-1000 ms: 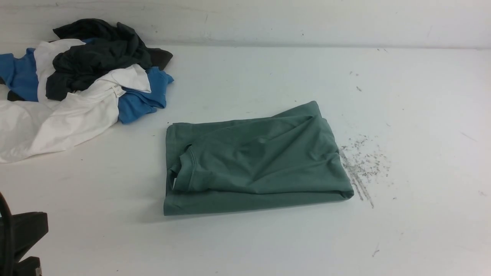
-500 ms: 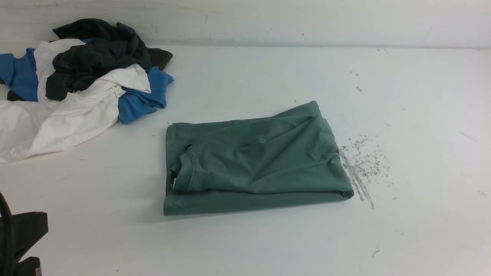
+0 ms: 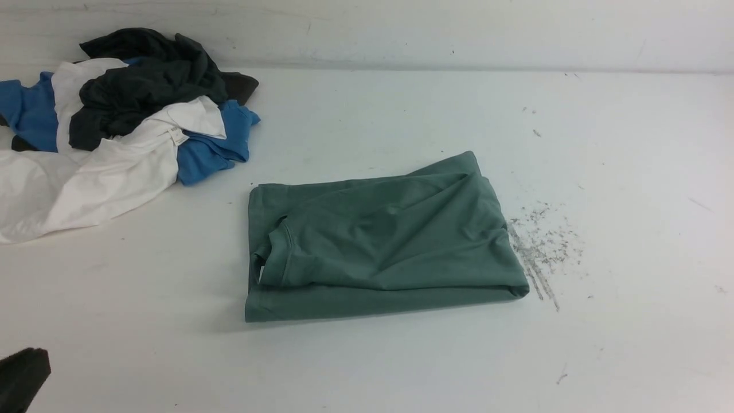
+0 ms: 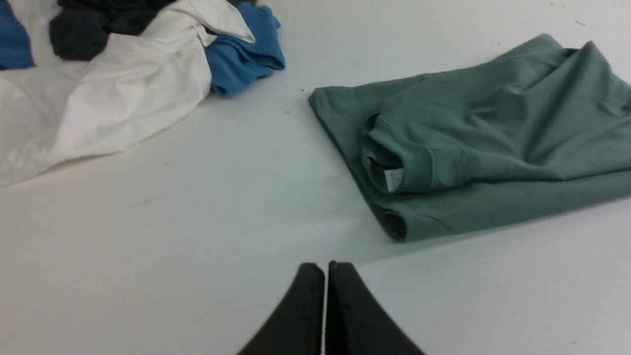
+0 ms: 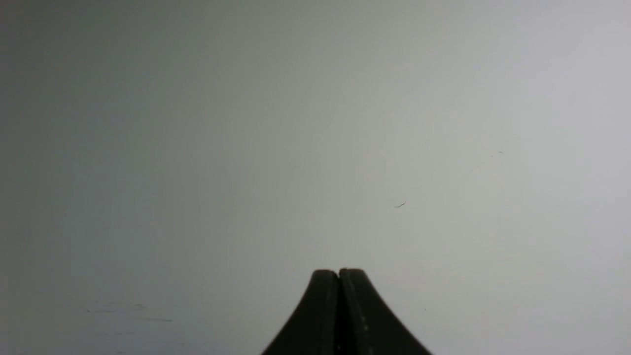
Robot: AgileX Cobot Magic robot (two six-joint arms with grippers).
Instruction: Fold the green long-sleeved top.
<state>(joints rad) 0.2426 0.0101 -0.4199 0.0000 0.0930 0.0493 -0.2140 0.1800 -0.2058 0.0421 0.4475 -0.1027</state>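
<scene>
A: Where's the green top (image 3: 378, 241)?

B: Folded flat mid-surface (image 3: 401, 367), well apart from the left gripper (image 4: 325, 268), whose jaws are pressed together, holding nothing.

A: Anything around it?

B: A pile of clothes (image 3: 114, 126), blue, white and dark, at far left. Nothing lies between.

A: The right gripper (image 5: 339, 273)?

B: Jaws pressed together over bare surface. The left arm (image 3: 20, 378) barely shows at the front view's lower-left corner.
</scene>
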